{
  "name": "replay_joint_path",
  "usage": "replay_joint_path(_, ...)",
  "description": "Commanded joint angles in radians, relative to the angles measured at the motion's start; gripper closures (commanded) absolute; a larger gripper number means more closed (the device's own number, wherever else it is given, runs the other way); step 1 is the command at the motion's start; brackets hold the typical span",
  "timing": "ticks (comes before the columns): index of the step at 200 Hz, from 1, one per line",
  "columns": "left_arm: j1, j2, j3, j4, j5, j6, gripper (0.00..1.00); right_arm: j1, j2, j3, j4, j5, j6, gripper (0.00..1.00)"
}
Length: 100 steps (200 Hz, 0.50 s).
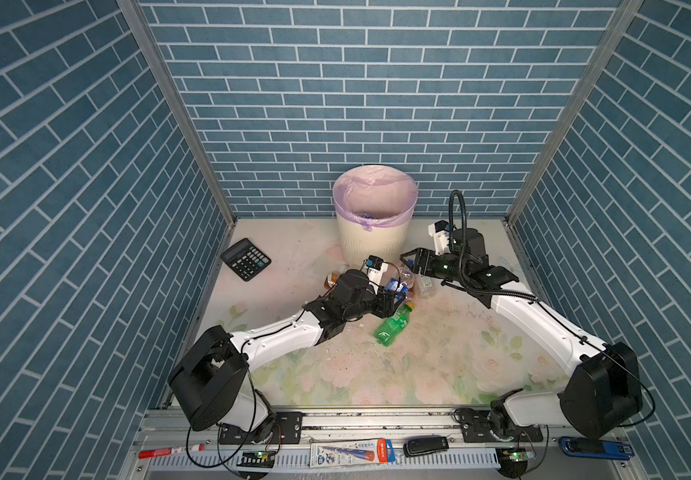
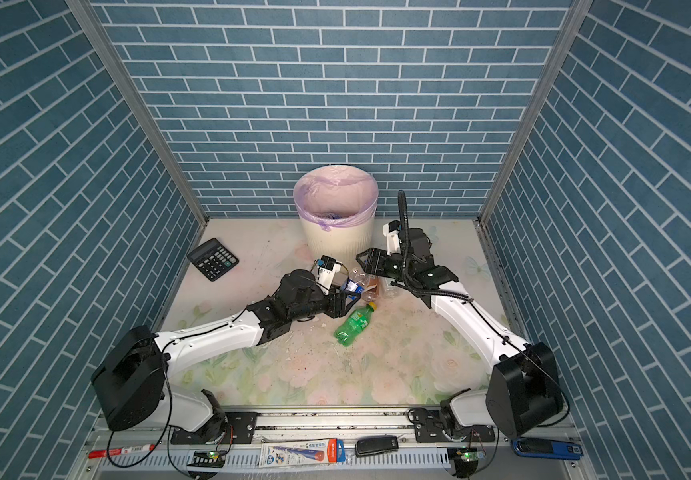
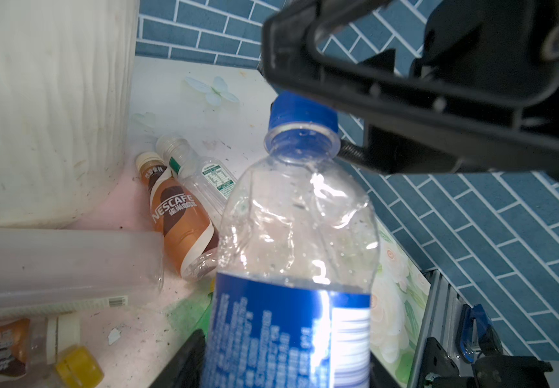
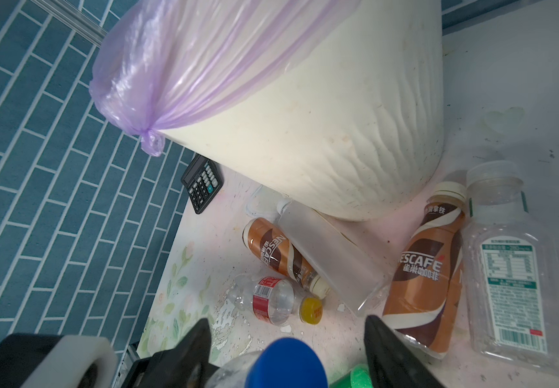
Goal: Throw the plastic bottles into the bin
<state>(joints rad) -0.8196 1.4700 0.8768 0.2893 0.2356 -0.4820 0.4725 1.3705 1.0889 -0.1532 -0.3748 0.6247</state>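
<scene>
My left gripper (image 1: 393,297) (image 3: 285,362) is shut on a clear plastic bottle (image 3: 291,268) (image 1: 395,286) with a blue label, held just in front of the bin (image 1: 371,245) (image 2: 335,241). My right gripper (image 4: 286,322) (image 1: 407,261) stands open on either side of that bottle's blue cap (image 4: 288,364), with a gap on both sides. A green bottle (image 1: 391,326) (image 2: 352,326) lies near the table's middle. At the bin's foot lie two brown-labelled bottles (image 4: 426,275) (image 4: 271,248), a frosted one (image 4: 328,255), a clear one (image 4: 510,268) and a red-labelled one (image 4: 271,300).
A black calculator (image 1: 245,259) (image 4: 202,183) lies at the back left. On the front rail lie a red marker (image 1: 171,451), a pen packet (image 1: 352,453), a black device (image 1: 425,445) and a blue stapler (image 1: 597,448). Blue brick walls close in three sides.
</scene>
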Motion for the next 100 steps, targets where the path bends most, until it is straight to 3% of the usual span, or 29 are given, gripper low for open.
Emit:
replay_joint_path(1,-0.006,0.016,0.047,0.021,-0.036,0.025,0.4,-0.006,-0.009,-0.031,0.001,-0.011,0.02,0.35)
replay_joint_path(100,-0.007,0.074,0.118,0.024,-0.086,0.033,0.35,-0.01,0.006,-0.004,0.021,-0.046,0.052,0.74)
